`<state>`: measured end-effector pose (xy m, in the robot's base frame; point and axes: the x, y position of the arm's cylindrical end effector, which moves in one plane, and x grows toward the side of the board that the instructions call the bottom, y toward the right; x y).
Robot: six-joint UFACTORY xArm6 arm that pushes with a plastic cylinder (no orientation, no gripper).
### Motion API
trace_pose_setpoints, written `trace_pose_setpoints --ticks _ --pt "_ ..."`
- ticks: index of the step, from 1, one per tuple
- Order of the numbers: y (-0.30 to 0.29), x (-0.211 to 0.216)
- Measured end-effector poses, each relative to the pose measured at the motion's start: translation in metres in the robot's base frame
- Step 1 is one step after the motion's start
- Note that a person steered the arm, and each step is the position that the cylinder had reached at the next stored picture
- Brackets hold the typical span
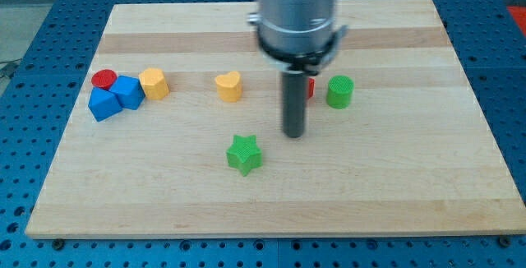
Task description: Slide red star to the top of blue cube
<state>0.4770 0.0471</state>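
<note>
Risk: my tip (294,133), holding nothing, hides most of the red star (310,87) behind it; a westward push could snag the yellow heart (230,86) before the blue cube (128,92) far left.

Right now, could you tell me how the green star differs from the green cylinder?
The green star has points, while the green cylinder is round. The star lies nearer the view's bottom, down and to the left of my tip; the cylinder sits higher, to my tip's upper right. Neither touches another block. Both are the same green and rest on the wooden board.
</note>
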Motion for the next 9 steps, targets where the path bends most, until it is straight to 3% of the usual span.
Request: trace_pose_setpoints --ticks 2,4,5,7,8,9 --pt "-0.013 -0.048" --pt "0.045 -0.112" --pt "0.032 -0.133" --pt "0.055 -0.106" --pt "0.032 -0.102" --pt "-0.032 -0.106"
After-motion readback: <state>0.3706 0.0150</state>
